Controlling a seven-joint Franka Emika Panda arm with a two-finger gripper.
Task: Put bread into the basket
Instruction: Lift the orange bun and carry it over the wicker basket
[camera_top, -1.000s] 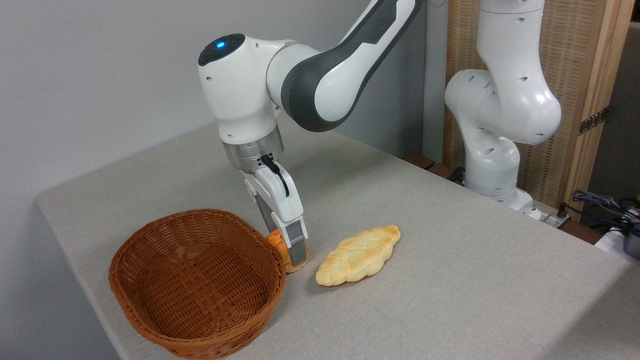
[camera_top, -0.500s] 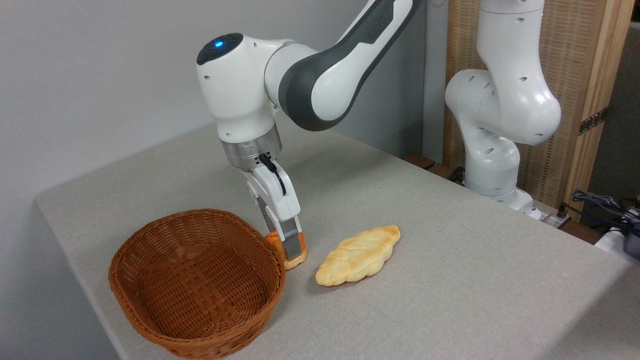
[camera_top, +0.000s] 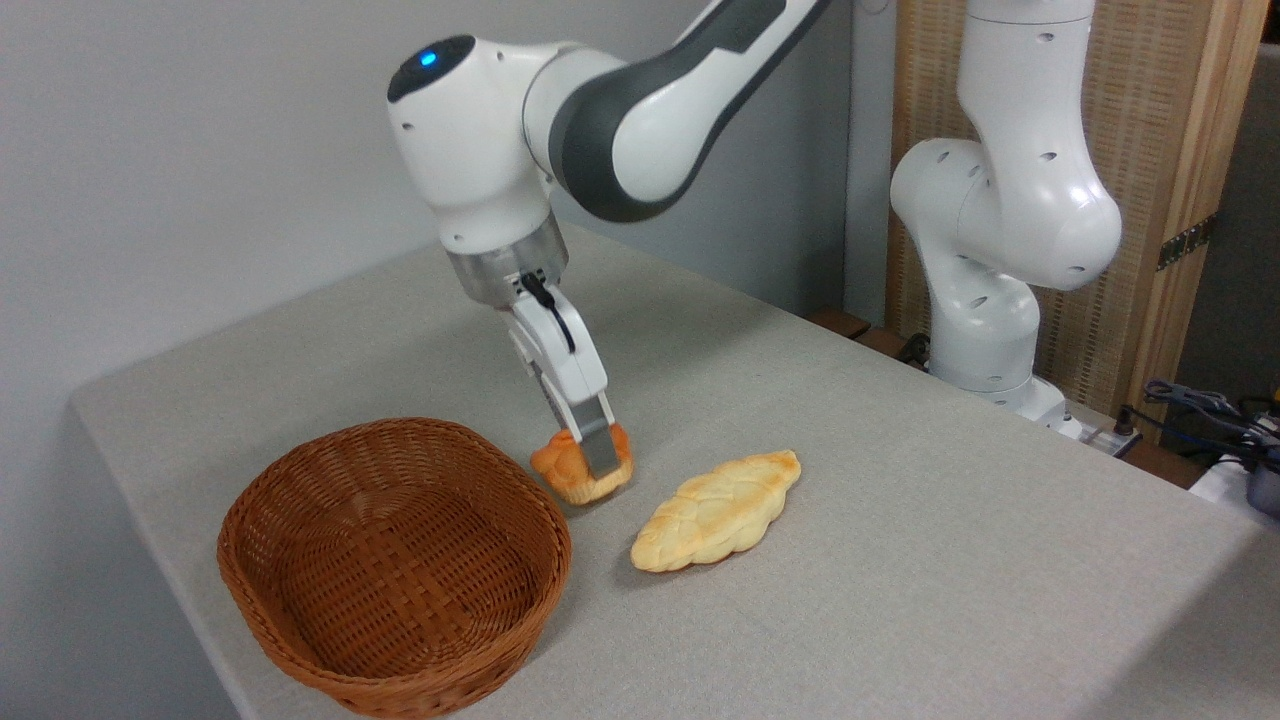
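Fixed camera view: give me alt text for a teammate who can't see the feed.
A white robot arm's hand grips a small orange-brown bun, lifted just off the grey table. An empty wicker basket sits to its left, and a pale braided loaf lies to its right.

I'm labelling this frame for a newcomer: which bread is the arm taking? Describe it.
Start at the wicker basket near the table's left corner. Just right of its rim, the gripper holds a small bun. It is round, knotted and orange-brown, unlike the longer, paler braided loaf lying further right.
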